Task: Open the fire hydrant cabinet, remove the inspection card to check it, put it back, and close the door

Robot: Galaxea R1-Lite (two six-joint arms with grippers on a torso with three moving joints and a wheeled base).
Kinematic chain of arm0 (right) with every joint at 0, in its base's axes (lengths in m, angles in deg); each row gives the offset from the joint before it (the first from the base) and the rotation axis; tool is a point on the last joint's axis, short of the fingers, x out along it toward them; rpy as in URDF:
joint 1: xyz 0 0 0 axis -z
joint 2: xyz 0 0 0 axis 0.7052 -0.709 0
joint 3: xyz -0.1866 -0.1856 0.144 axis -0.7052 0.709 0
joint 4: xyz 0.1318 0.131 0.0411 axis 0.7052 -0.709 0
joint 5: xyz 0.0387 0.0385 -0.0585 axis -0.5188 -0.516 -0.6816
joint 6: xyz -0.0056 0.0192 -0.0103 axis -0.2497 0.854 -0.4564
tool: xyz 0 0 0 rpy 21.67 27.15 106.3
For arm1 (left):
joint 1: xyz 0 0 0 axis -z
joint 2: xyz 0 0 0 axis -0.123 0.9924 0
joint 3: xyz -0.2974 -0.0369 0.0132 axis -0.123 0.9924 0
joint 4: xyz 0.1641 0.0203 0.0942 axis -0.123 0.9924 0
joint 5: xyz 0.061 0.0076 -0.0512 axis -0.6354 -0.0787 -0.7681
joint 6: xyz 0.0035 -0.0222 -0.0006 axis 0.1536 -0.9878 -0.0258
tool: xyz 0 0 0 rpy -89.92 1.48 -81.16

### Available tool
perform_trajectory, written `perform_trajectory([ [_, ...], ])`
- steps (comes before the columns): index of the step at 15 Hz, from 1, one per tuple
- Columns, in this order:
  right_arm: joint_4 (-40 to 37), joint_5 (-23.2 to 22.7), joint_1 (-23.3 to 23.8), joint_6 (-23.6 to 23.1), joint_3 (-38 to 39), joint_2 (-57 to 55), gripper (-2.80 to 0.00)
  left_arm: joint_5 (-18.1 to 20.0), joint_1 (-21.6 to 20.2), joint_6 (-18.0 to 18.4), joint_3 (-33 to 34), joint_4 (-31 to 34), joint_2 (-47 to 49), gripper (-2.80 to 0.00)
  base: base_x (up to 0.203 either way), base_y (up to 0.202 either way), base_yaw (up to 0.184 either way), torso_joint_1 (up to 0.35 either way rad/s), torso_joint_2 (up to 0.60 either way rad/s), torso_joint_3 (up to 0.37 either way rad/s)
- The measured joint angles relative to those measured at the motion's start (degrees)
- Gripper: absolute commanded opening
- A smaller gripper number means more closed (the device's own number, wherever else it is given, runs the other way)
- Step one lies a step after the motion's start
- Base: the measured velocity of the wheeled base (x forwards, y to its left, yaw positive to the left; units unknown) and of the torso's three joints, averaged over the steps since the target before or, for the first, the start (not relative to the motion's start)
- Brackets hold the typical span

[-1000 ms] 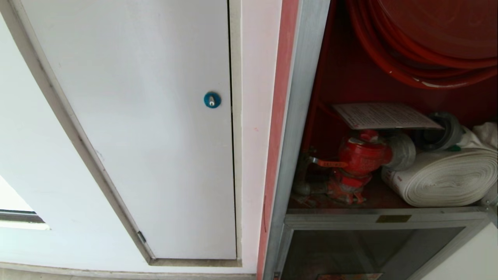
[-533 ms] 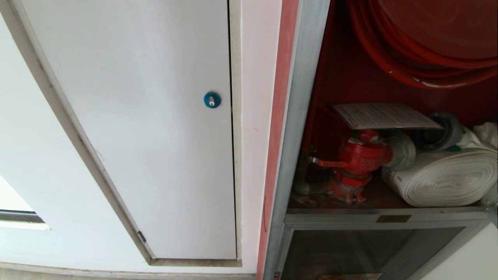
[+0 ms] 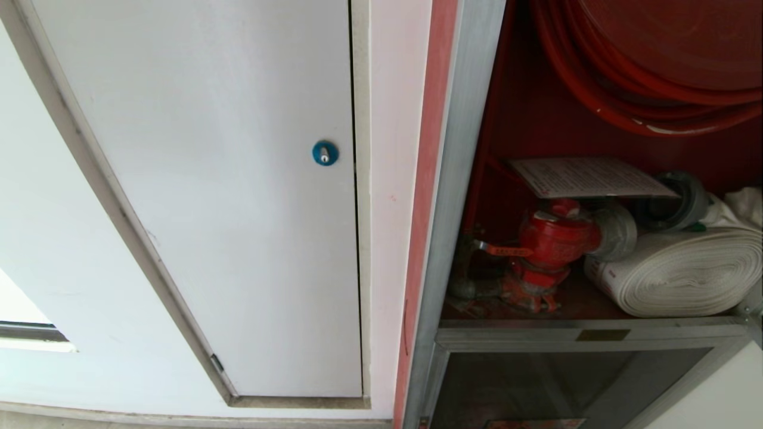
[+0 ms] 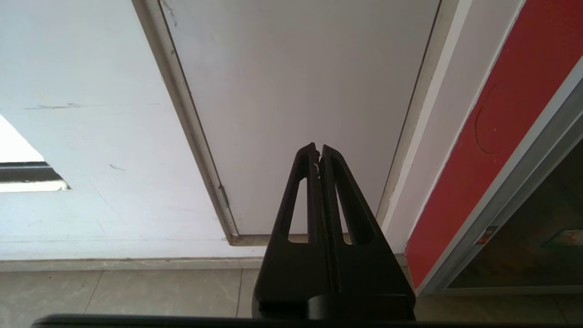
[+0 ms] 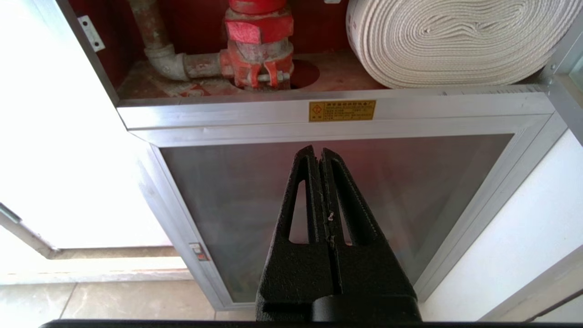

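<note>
The fire hydrant cabinet [image 3: 453,179], silver-framed with a red interior, stands open on the right of the head view. Its door is out of view. The inspection card [image 3: 587,177], a white printed sheet, lies flat on top of the red valve [image 3: 551,238]. Neither arm shows in the head view. My right gripper [image 5: 317,150] is shut and empty, low down in front of the lower glass door [image 5: 346,191], below the valve [image 5: 259,41]. My left gripper [image 4: 318,148] is shut and empty, facing the white panel door [image 4: 296,91].
A rolled white hose [image 3: 679,271] lies right of the valve, under the red hose reel [image 3: 644,71]. The white panel door [image 3: 238,179] with a blue round lock [image 3: 325,153] fills the left. A yellow label [image 5: 341,110] sits on the cabinet's cross rail. Tiled floor [image 4: 114,291] lies below.
</note>
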Motion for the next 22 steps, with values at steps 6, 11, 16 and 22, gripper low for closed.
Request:
perform_trajectory([
  [6, 0.05, 0.0, 0.02, 0.0, 0.0, 0.0, -2.8, -0.12, 0.0, -0.06, 0.0, 0.04, 0.0, -2.8, -0.161, 0.0, 0.0, 0.002, 0.0, 0.002],
  [11, -0.01, -0.01, 0.0, 0.02, 0.0, 0.0, -2.8, -0.09, 0.0, -0.1, 0.0, 0.02, 0.0, -2.8, -0.196, 0.0, 0.003, -0.001, 0.0, 0.003],
  [16, 0.02, 0.0, 0.0, 0.02, 0.0, 0.0, -2.8, -0.08, 0.0, -0.09, 0.0, 0.05, 0.0, -2.8, -0.198, 0.0, 0.001, 0.004, 0.0, 0.0],
  [22, 0.0, 0.0, 0.0, 0.02, 0.0, 0.0, -2.8, -0.08, 0.0, -0.09, 0.0, 0.0, 0.0, -2.8, -0.197, 0.0, 0.002, 0.002, 0.0, 0.003],
])
